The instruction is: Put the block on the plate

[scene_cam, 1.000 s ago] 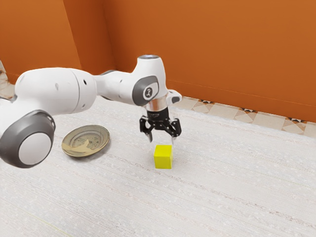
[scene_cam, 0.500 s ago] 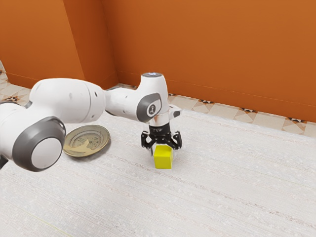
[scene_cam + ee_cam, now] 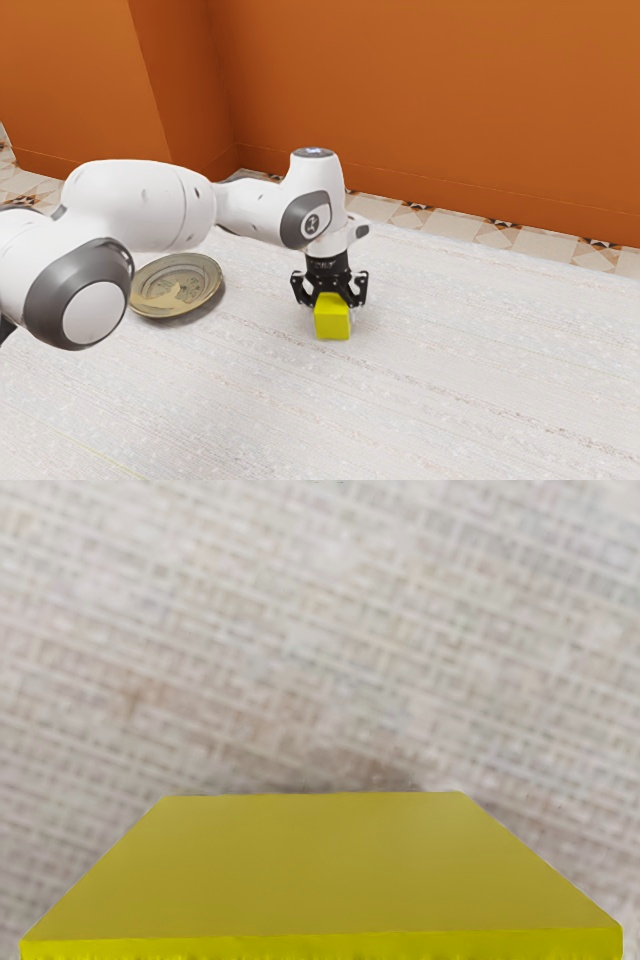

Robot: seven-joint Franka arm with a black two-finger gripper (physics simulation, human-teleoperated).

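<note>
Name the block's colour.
The block is bright yellow, seen best in the exterior view.

Can't see the lower part of the black gripper [image 3: 329, 283] behind the yellow block [image 3: 332, 319], nor the block beyond the wrist view's lower edge. Well apart from the block, can't see a bit of the plate [image 3: 212, 272] behind the white arm [image 3: 150, 205].

Plate [image 3: 178, 286] on table [image 3: 450, 390], block [image 3: 331, 324] in pincer [image 3: 334, 312]

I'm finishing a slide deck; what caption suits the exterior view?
Black Franka gripper over a yellow cube, patterned plate toward the exterior view's left.
</note>
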